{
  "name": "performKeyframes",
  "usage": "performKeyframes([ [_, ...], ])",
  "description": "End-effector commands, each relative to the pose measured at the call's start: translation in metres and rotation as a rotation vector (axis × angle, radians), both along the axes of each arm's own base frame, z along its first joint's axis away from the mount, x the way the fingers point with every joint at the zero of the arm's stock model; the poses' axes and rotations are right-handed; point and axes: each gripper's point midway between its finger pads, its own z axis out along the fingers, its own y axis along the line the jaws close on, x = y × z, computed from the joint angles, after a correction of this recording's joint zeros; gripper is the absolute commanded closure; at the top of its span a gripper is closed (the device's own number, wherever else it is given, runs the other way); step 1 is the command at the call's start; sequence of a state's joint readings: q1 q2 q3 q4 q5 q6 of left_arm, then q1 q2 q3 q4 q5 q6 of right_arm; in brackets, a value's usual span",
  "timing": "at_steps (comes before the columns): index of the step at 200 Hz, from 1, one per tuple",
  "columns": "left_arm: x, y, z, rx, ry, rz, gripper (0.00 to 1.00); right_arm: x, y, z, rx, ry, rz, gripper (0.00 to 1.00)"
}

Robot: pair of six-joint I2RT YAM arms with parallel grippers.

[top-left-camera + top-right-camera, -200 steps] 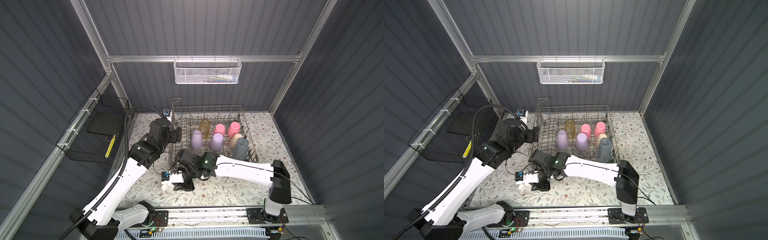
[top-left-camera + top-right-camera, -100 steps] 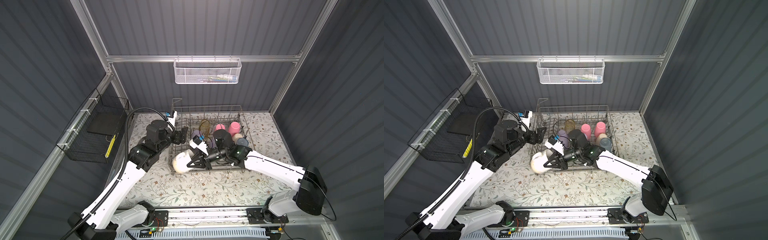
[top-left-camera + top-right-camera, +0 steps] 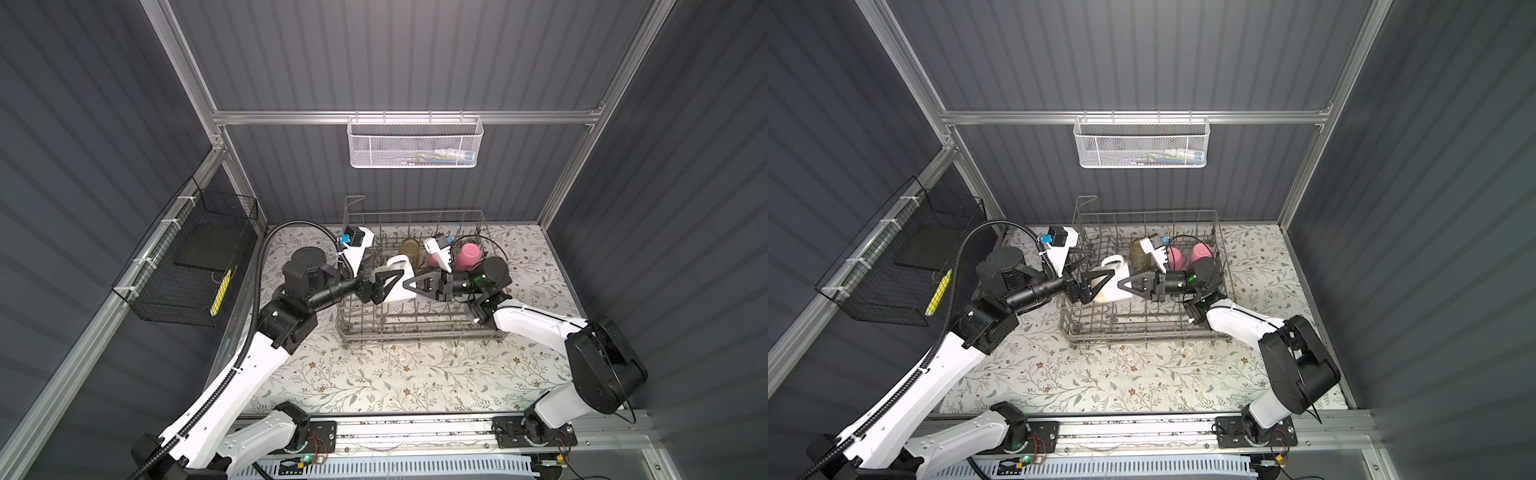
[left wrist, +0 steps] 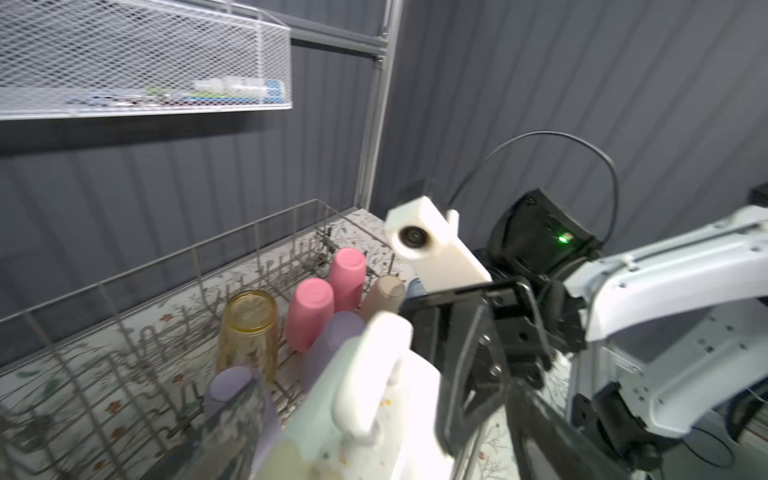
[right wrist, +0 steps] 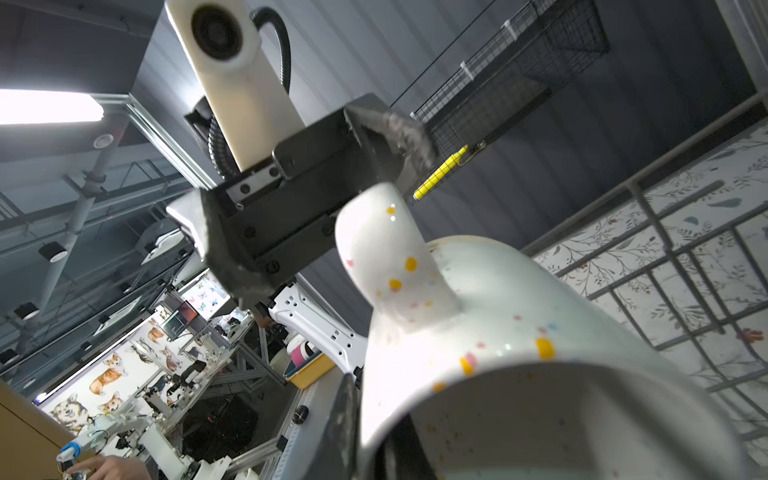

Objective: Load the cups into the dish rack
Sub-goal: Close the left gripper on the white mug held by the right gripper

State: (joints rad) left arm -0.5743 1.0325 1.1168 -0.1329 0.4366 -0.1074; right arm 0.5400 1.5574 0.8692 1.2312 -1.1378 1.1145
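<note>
Far left, a black wire basket (image 3: 187, 270) hangs on the side wall, well apart from both arms.

The left gripper (image 3: 388, 286) reaches in over the left side of the grey metal wire dish rack (image 3: 415, 331) with its jaws spread wide.

The cream speckled ceramic mug (image 3: 398, 294) lies on its side in the air above the rack's left half. Its handle is up, its base end is toward the left gripper and its mouth is toward the right gripper (image 3: 409, 286). Both top views show the same layout, with the mug squeezed between the two grippers, which face each other. The base end sits in the gap between the left gripper's fingers (image 5: 208, 245). Cannot tell whether they touch it.

The right gripper is pinched shut on the mug's rim. The right wrist view shows one finger (image 5: 341, 415) right at the mouth edge.

Right of and behind the mug, more cups stand upside down in the rack:
- a clear yellow plastic tumbler (image 4: 249, 328)
- two pink plastic cups (image 4: 309, 311) (image 4: 347, 276)
- a beige cup (image 4: 384, 297)
- two lilac cups (image 4: 332, 345) (image 4: 232, 386), which the left wrist view shows just beside the mug

The rack sits on a floral-print tablecloth (image 3: 395, 382).
</note>
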Motion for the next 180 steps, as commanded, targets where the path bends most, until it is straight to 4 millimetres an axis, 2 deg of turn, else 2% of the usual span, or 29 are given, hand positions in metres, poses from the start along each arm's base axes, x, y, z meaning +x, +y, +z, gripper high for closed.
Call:
performKeyframes([
  [1,-0.016,-0.007,0.013,-0.029,-0.064,-0.111,0.09,-0.02,-0.017,0.041,0.126,-0.144,0.013,1.0],
  [78,0.003,0.003,0.013,-0.025,-0.073,-0.008,0.04,-0.024,-0.026,0.044,0.121,-0.163,0.009,1.0],
  [180,-0.015,-0.029,-0.017,-0.02,0.052,-0.276,0.04,-0.028,-0.038,0.067,0.15,-0.209,-0.012,1.0],
])
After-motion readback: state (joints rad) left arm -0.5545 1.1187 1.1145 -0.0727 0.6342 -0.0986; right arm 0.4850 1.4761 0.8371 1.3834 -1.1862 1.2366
